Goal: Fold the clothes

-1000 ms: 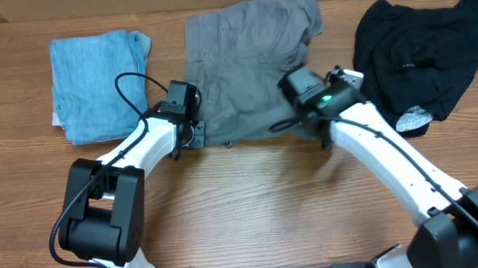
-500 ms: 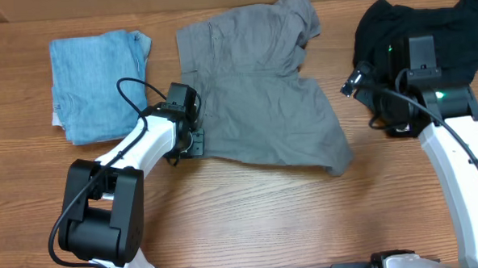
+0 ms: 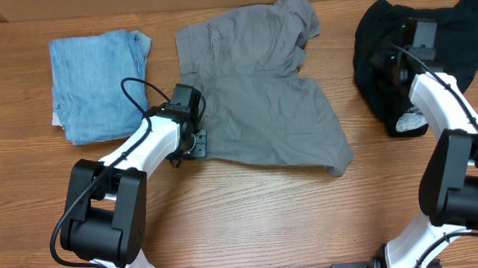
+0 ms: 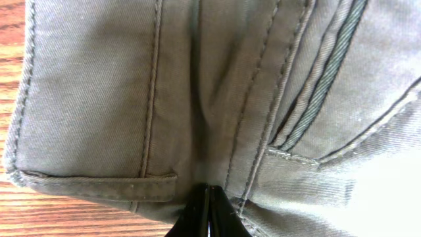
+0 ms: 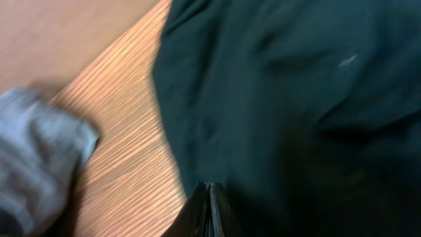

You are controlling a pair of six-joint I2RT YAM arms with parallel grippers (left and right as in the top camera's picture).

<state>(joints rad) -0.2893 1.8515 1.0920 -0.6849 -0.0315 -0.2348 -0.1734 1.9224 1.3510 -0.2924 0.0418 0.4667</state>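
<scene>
Grey shorts (image 3: 262, 109) lie spread out in the middle of the table. My left gripper (image 3: 197, 142) sits at their lower left corner. In the left wrist view it (image 4: 209, 197) is shut, its tips against the shorts' (image 4: 197, 99) hem beside a belt loop, and no cloth shows between the jaws. A crumpled black garment (image 3: 454, 52) lies at the back right. My right gripper (image 3: 402, 42) hovers over its left part. The right wrist view is blurred and shows the gripper (image 5: 209, 194) shut above the black cloth (image 5: 296, 99) near its edge.
A folded light blue garment (image 3: 95, 84) lies at the back left. A pale patterned patch (image 3: 412, 122) shows at the black garment's lower edge. Bare wood (image 3: 251, 214) runs along the front of the table. A corner of the grey shorts (image 5: 33, 158) shows at the left of the right wrist view.
The right arm swept the shorts' upper layer open toward the lower right, then swung over to the black garment, where its jaws closed. The left gripper stayed at the shorts' corner.
</scene>
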